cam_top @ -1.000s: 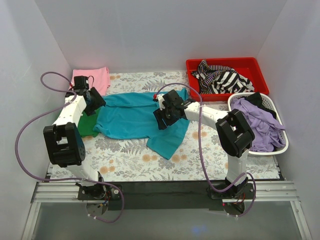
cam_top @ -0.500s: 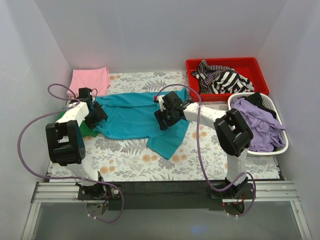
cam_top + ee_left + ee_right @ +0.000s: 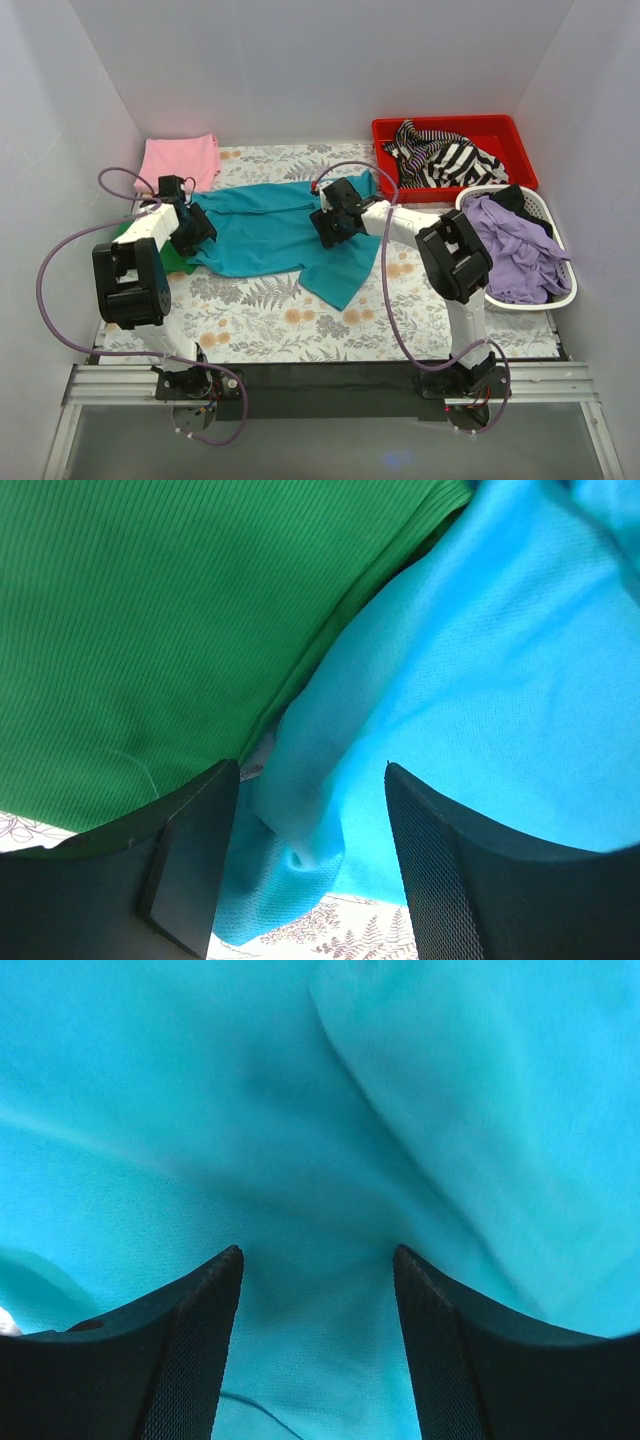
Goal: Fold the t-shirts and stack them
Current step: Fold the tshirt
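Now the teal t-shirt [image 3: 270, 235] lies spread mid-counter [image 3: 260, 320], and the left tool [image 3: 194, 227] has dropped back from near the pink t-shirt [image 3: 180, 160] to the teal one's left edge atop the green t-shirt [image 3: 150, 630], jaws apart astride a fold. Farther in, the right tool [image 3: 330, 222] has slid toward the collar, jaws also apart. Both are likely lining up a grip for the first fold.

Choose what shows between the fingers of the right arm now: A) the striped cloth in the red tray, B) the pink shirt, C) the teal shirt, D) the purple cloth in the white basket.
C: in the right wrist view only the teal shirt fills the gap between the open fingers, and from above the right gripper is over that shirt.
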